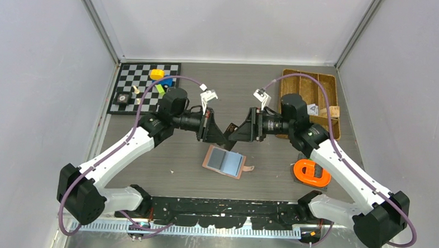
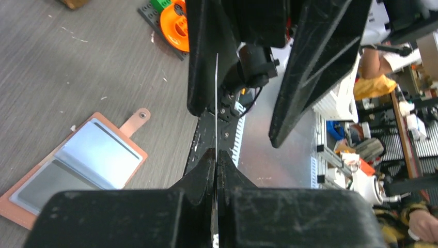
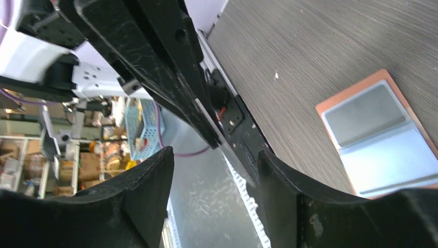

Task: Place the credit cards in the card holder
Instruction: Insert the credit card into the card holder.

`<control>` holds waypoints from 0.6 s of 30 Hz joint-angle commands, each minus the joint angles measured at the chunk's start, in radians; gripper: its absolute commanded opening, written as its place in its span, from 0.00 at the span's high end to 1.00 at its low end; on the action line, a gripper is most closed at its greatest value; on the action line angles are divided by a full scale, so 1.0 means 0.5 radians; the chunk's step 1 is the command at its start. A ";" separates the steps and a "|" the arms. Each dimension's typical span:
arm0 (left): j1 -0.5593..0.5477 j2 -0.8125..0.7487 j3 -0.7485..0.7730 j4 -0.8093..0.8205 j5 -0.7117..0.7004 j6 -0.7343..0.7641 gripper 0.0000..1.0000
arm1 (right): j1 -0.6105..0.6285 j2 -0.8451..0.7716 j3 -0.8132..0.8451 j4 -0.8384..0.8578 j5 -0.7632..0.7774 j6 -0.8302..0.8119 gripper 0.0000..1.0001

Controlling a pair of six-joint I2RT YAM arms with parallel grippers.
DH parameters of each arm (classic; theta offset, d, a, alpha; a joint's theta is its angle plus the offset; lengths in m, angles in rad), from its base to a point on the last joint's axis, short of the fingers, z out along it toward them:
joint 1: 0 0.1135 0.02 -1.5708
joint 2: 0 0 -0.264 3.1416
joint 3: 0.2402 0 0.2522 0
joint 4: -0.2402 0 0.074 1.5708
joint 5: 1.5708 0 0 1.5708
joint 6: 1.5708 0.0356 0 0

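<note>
Pale grey walls (image 1: 221, 23) enclose a dark wood-grain table (image 1: 272, 154).

The card holder (image 1: 224, 161) lies opened flat at the middle of the desk (image 1: 187, 162). Just behind it, above the desk, the left pincer (image 1: 221, 136) and the right pincer (image 1: 235, 133) meet tip to tip. A credit card (image 2: 216, 103) stands edge-on in the left one and reaches between the right one's fingers. A chessboard (image 1: 135, 75) lies far left, a compartment tray (image 1: 309, 73) far right, and a reel (image 1: 311, 174) right of the holder.

far side of card holder (image 1: 225, 161): both arms' fingers (image 1: 217, 135) meet | right: orange reel (image 1: 311, 173) near | left: open tabletop (image 1: 165, 161)
</note>
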 commanded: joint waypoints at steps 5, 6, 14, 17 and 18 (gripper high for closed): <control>-0.003 -0.198 -0.159 0.576 -0.327 -0.425 1.00 | 0.006 -0.155 -0.275 0.951 0.125 0.607 0.43; -0.003 -0.208 -0.183 0.628 -0.329 -0.462 1.00 | 0.005 -0.153 -0.293 0.986 0.123 0.633 0.45; -0.002 -0.183 -0.244 0.736 -0.282 -0.573 1.00 | 0.004 -0.145 -0.462 1.274 0.186 0.816 0.88; 0.000 -0.183 -0.199 0.374 -0.366 -0.390 0.61 | 0.002 -0.152 -0.494 1.086 0.357 0.754 0.99; 0.004 -0.191 -0.183 0.219 -0.470 -0.309 0.46 | 0.001 -0.144 -0.500 0.956 0.424 0.710 1.00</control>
